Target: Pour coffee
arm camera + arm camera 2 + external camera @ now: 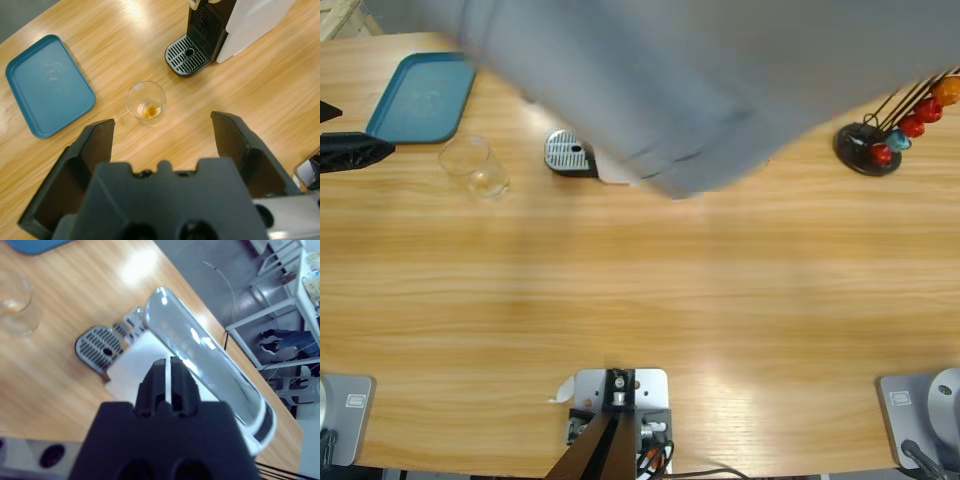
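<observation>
A small clear glass [145, 102] stands on the wooden table and holds a shallow pool of brown coffee [150, 110]. It also shows in the high view as the glass [475, 168] and in the right wrist view as the glass [16, 307]. My left gripper [161, 120] is open and empty, well above and short of the glass; in the high view the left gripper [340, 130] enters at the left edge. My right gripper [169, 362] is shut on nothing, above the white coffee machine [130, 371]. The right arm's blurred grey bulk [670, 70] hides that gripper from above.
A teal tray [420, 97] lies empty at the back left. The machine's drip grate [568, 153] is just right of the glass. A black capsule stand [868, 148] with red and orange capsules sits at the back right. Bare wood fills the front half.
</observation>
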